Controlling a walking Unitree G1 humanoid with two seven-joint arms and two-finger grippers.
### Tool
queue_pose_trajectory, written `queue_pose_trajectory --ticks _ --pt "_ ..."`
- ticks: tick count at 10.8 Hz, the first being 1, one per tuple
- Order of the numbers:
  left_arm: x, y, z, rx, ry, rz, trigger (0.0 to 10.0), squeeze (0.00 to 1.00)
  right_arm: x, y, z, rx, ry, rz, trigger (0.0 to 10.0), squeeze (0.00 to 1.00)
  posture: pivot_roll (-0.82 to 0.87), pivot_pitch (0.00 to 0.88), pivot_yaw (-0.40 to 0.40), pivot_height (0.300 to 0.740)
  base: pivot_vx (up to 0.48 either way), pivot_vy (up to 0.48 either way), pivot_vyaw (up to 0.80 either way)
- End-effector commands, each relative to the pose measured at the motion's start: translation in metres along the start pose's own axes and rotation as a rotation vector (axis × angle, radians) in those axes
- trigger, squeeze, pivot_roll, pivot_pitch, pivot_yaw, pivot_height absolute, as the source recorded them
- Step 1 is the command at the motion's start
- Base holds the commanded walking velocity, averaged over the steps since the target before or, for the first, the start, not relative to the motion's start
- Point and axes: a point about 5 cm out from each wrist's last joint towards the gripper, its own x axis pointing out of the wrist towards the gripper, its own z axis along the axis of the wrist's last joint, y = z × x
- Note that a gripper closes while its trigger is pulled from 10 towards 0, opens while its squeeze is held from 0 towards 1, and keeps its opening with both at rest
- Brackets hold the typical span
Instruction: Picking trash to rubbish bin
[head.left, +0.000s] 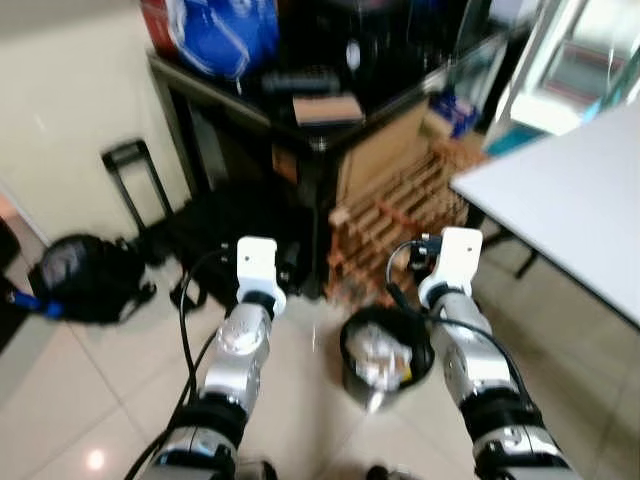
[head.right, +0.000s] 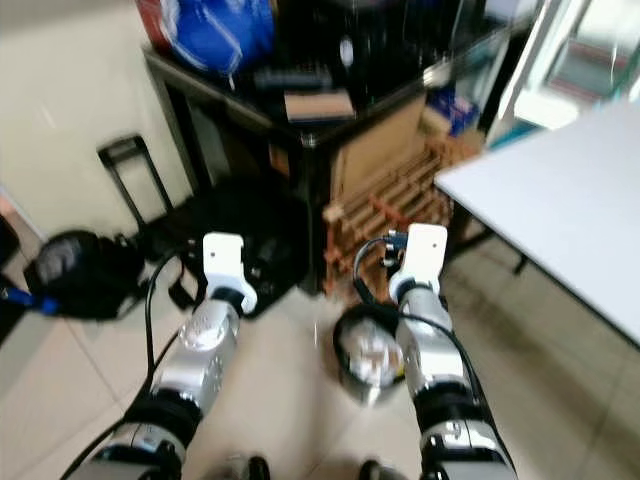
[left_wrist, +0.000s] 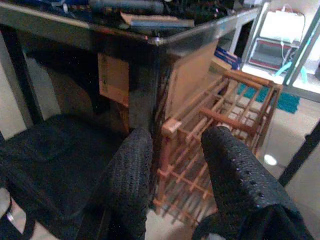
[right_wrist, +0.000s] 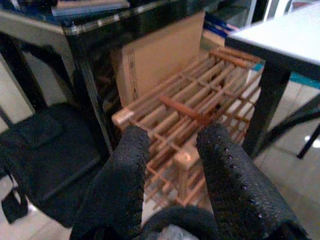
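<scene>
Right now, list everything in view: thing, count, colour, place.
rubbish bin: one, dark, on floor between the arms, pale trash inside
wooden rack: one, brown, on floor beside black desk
black desk: one, ahead, cluttered top
blue bag: one, on desk
cardboard: one, tan, behind rack under desk
backpack: one, black, floor at left
white table: one, at right
left pincer: one, black, open, empty
right pincer: one, black, open, above bin

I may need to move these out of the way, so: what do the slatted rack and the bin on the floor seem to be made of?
Slatted rack: looks like bare, light wood, with pale slats and visible end grain.
Bin: probably metal, judging by a dull silvery shine on its side; it seems lined with a black bag, but blur leaves this uncertain.
</scene>
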Motion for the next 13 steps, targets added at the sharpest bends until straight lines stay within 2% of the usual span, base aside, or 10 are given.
queue_pose_trajectory --ticks 1,4,9,13 --pt "0.0003 -0.0005 -0.0001 0.002 0.002 -0.007 10.0 0.00 -0.0002 -0.0008 -0.0011 0.008 0.011 -0.002 10.0 0.00 -0.02 0.085 0.011 0.740 -0.296 0.000 0.00" --pt "0.0002 -0.0009 -0.0004 0.002 0.003 -0.007 10.0 0.00 -0.0004 -0.0011 -0.0018 0.006 0.016 -0.002 10.0 0.00 -0.02 0.085 0.010 0.740 -0.298 0.000 0.00" --pt "0.0009 -0.0016 -0.0015 0.014 0.013 -0.001 10.0 0.00 -0.0009 0.0002 -0.0007 -0.002 0.007 0.029 10.0 0.00 -0.03 0.077 0.008 0.740 0.000 0.000 0.00" --pt "0.0001 -0.0017 -0.0033 0.015 0.018 0.001 10.0 0.00 -0.0033 0.0058 -0.0028 -0.029 0.008 0.069 10.0 0.00 -0.03 0.073 0.007 0.740 0.000 0.000 0.80"
